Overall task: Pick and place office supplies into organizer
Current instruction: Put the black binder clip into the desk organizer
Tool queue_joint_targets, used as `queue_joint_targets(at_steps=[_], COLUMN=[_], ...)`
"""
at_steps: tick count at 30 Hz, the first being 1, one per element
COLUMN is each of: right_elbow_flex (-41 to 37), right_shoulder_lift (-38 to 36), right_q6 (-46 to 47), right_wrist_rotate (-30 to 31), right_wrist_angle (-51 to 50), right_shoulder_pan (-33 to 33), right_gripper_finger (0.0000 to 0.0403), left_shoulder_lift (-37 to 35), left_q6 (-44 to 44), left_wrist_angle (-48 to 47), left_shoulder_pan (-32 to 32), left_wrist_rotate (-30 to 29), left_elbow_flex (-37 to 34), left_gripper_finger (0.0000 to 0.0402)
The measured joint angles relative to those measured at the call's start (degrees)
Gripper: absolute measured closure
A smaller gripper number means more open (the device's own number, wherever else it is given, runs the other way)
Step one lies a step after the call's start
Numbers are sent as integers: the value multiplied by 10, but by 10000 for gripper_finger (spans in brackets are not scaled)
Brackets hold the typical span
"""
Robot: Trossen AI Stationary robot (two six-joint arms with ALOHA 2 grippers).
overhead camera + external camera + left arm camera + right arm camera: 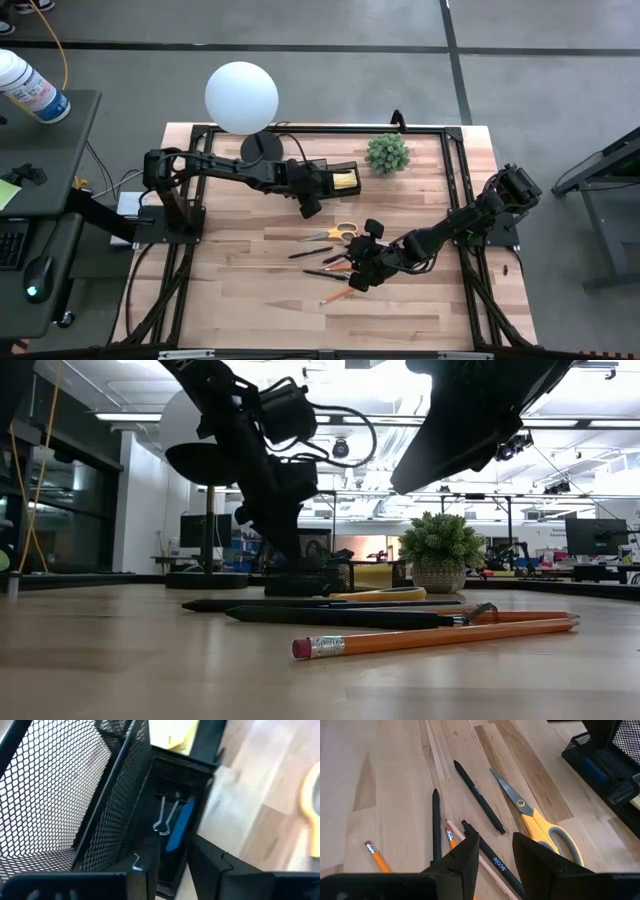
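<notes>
Grey concrete floor [330,25] surrounds the table; ceiling lights [130,417] glow overhead.

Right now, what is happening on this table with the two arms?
A two-armed robot is sorting office supplies into a black mesh organizer. The left gripper hovers at the organizer, where a blue eraser and a binder clip lie in a narrow compartment. The right gripper, open, hangs over the pens and pencils. The yellow-handled scissors lie on the table.

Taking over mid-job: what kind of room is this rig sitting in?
Probably an open robotics lab or workshop. The low view shows monitors and cluttered benches under strip ceiling lights; the high view shows a bare concrete floor around the wooden table.
</notes>
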Motion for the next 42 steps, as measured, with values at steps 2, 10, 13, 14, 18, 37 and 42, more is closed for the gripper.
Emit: queue_joint_targets(at_steps=[2,10,13,14,18,37,42], right_elbow_flex=[0,0,0,0,0,0,0], right_shoulder_lift=[0,-1,-5,-7,-9,-9,-9], right_q6=[0,1,0,0,1,-25,-37], right_wrist_rotate=[0,-6,-7,-8,-21,-236,-234], right_wrist_angle=[0,-33,-47,-51,-56,-56,-46], right_shoulder_pan=[0,4,8,10,12,-23,-34], right_gripper_finger=[284,284,284,284,284,284,284], left_shoulder_lift=[-8,-52,-62,-63,-63,-63,-63], left_q6=[-16,-54,-42,-39,-43,-181,-181], left_wrist_angle=[-8,-92,-118,-126,-137,-141,-195], left_shoulder_pan=[0,-46,-90,-105,-156,-314,-359], left_wrist_rotate=[27,97,102,102,111,94,27], left_elbow_flex=[7,80,98,102,104,104,104], left_gripper_finger=[318,354,373,379,398,387,387])
